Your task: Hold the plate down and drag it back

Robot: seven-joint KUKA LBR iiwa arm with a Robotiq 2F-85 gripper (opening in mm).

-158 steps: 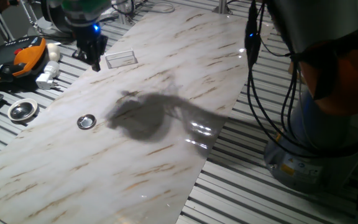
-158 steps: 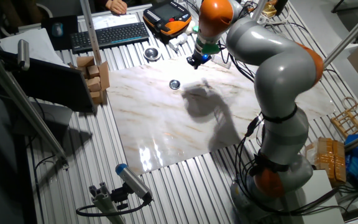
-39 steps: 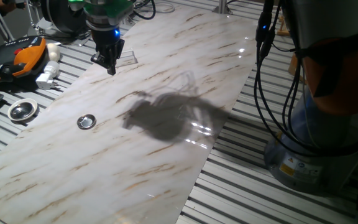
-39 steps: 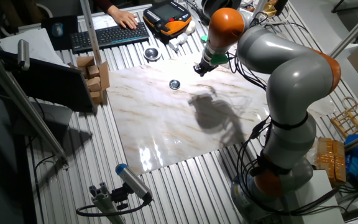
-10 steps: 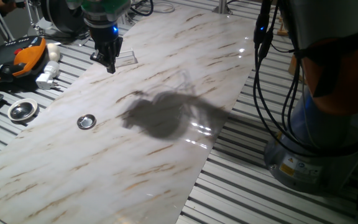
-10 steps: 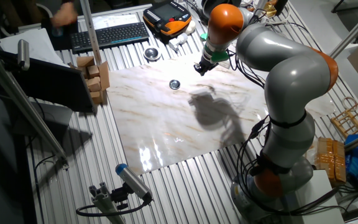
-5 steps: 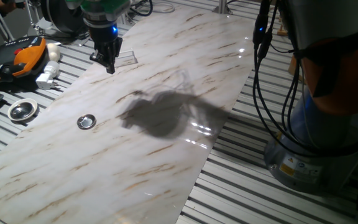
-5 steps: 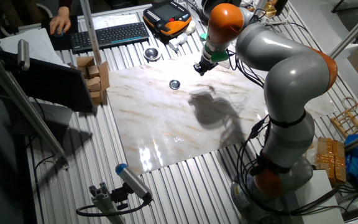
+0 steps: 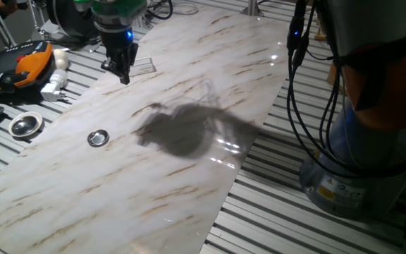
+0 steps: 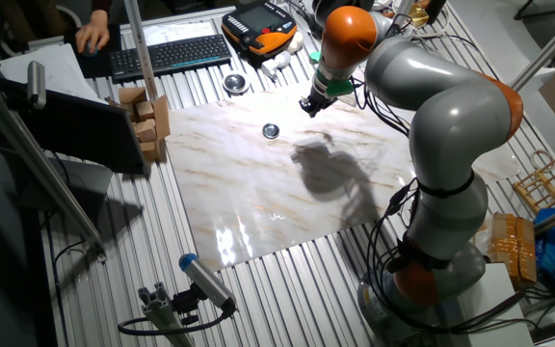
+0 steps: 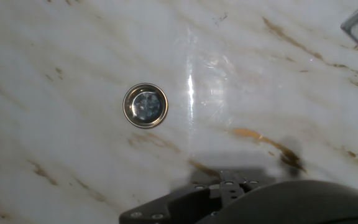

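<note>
Nothing much has shifted over the last second: my gripper [image 9: 123, 76] hangs at the same spot above the far end of the marble-patterned board [image 9: 189, 176], and the plate [image 9: 98, 137] sits where it was. I take the plate as my landmark. It lies flat on the board, rim up, dark centre showing clearly in the hand view [image 11: 145, 106], with bare veined surface all around it. My gripper [image 10: 308, 106] is well apart from the plate, up the board from it, beside a clear flat rectangular piece [image 9: 141, 66]. Its fingers look drawn together to a narrow tip in the fixed views, but I cannot tell for sure; the hand view shows only the dark gripper body along the bottom edge.

Off the board, on the ribbed aluminium table [image 9: 273, 212], a larger round metal dish [image 9: 25, 125] rests near the plate. Farther beyond it I see an orange-and-black pendant [image 9: 27, 63] and a white plug [image 9: 53, 86]. On the same table a keyboard [image 10: 173, 53] sits with a person's hand [image 10: 92, 37] on the mouse beside it, and small cardboard boxes [image 10: 147, 120] stand by the board's edge.
</note>
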